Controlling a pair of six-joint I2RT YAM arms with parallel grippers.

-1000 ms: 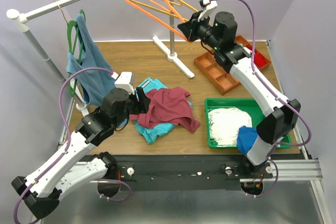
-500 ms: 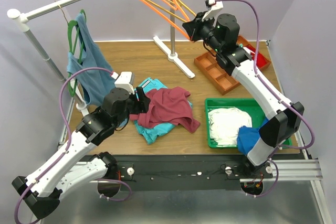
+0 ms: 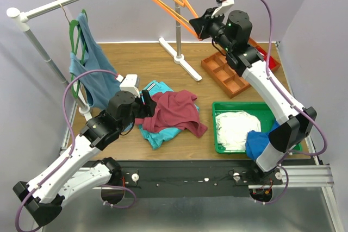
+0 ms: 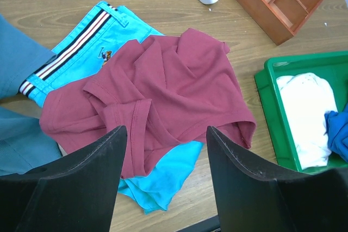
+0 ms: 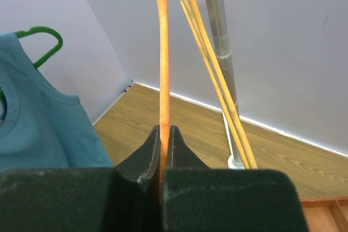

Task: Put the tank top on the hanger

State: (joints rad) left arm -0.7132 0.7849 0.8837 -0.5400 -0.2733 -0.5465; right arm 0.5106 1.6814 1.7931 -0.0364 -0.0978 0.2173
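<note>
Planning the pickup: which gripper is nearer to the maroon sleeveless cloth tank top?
Left. The left gripper hangs open beside the maroon cloth tank top; the right gripper is far off, high at the back, shut on the orange plastic hanger.

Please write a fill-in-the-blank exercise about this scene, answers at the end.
The right gripper is shut on the ____ hanger.
The fingers of the left gripper stand ____ above the tank top.
The blue-grey tank top on the green hanger hangs on the robot's ____ side.
The green tray holds a white cloth and a ____ cloth.
Answers: orange; open; left; blue.
</note>
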